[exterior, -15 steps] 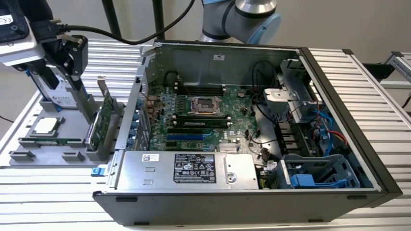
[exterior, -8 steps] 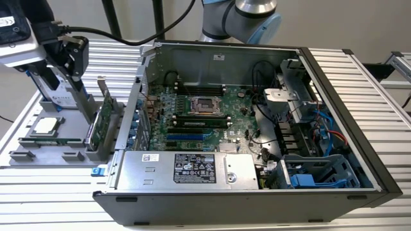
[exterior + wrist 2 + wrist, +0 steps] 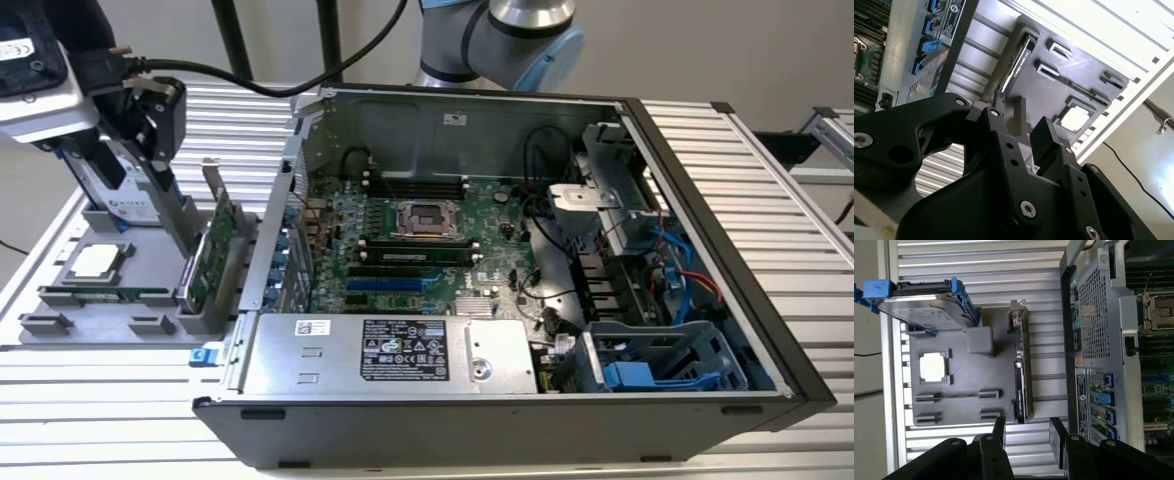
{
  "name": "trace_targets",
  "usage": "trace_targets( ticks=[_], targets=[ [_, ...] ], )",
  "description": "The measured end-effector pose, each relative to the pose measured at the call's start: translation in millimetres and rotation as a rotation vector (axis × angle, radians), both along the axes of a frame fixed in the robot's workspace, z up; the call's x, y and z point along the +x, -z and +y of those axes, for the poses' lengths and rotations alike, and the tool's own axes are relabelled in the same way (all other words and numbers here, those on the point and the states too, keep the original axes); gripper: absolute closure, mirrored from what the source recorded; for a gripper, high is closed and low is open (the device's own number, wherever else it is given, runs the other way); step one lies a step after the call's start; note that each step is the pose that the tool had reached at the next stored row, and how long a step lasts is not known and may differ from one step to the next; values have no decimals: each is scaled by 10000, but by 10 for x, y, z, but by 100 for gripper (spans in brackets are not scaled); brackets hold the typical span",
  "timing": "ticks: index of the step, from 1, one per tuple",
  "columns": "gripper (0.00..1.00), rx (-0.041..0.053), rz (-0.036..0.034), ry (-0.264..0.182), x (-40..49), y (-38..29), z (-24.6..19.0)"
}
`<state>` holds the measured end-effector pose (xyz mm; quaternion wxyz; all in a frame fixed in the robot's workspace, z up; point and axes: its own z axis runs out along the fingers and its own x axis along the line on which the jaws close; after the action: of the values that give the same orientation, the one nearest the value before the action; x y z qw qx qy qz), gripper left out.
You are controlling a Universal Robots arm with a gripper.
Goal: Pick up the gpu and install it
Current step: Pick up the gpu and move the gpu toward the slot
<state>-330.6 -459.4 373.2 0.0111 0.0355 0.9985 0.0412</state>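
The gpu [image 3: 1021, 385]: on edge in the grey tray [image 3: 969, 370], just beside the open computer case [image 3: 534, 420], with spread, empty fingers [image 3: 1058, 436] hovering near. Risks nudging the neighbouring hard drive [image 3: 919, 307] or tipping the gpu through an off-centre pinch. Beneath, a ribbed metal desk [image 3: 979, 270]; behind, plain wall [image 3: 694, 50].

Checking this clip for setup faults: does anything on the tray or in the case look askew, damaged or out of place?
Nothing stands out. The gpu stands on edge in its slot of the tray, the drive stands upright in its holder, and the open fingers hover over the tray, holding nothing.
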Motion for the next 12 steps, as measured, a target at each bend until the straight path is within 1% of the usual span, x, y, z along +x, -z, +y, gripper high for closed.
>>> trace_targets(
  ticks=[12],
  targets=[
    [0, -15, 0, 0, 4, 36, 0]
  ],
)
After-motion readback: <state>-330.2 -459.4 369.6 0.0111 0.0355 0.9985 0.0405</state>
